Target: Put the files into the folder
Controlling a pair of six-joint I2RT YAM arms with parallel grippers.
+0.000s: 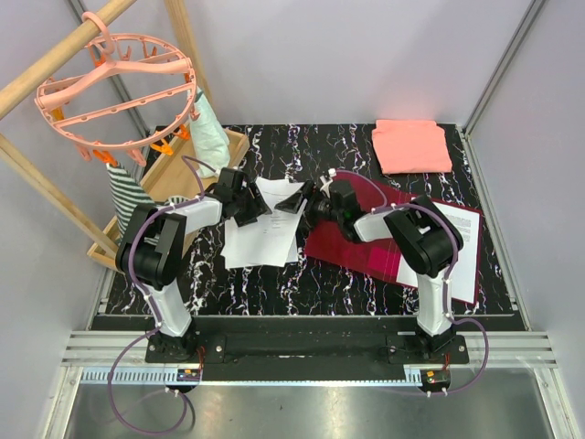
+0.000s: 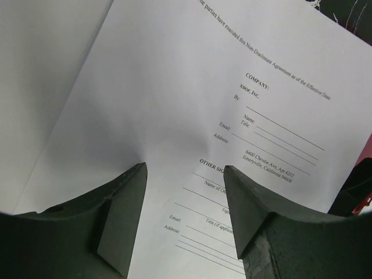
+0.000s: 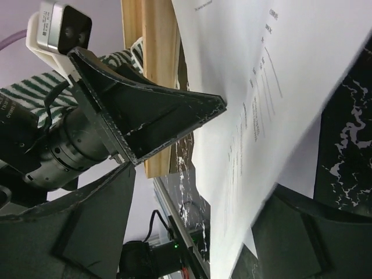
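The files [image 1: 265, 233] are white printed sheets lying left of centre, with one sheet lifted at its right edge. My left gripper [image 1: 259, 208] hovers over them; in the left wrist view its open jaws [image 2: 186, 168] frame the signature page [image 2: 192, 87]. My right gripper [image 1: 297, 206] reaches in from the right. In the right wrist view its jaws [image 3: 200, 180] stand wide, and the raised sheet [image 3: 273, 116] runs between them and rests against the right finger. The dark red folder [image 1: 361, 247] lies flat under the right arm, with more white paper [image 1: 466, 247] on its right side.
A folded salmon-pink cloth [image 1: 411, 146] lies at the back right. A wooden tray [image 1: 174, 178] with striped fabric sits at the back left, under a pink round hanger [image 1: 119, 87] on a wooden pole. Grey walls enclose the black marble table [image 1: 274, 283].
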